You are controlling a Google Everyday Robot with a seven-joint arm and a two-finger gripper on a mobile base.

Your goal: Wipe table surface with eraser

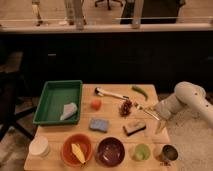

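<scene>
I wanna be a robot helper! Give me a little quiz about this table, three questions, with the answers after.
1. Which lies nearer the gripper, hanging over the table's edge? A the eraser; B the blue sponge.
2. True or false: a pale cloth lies in the green tray.
3. How many bowls stand on the table surface?
Key: 1 A. 2 True. 3 Three: the orange bowl, the purple bowl and the small green bowl.
</scene>
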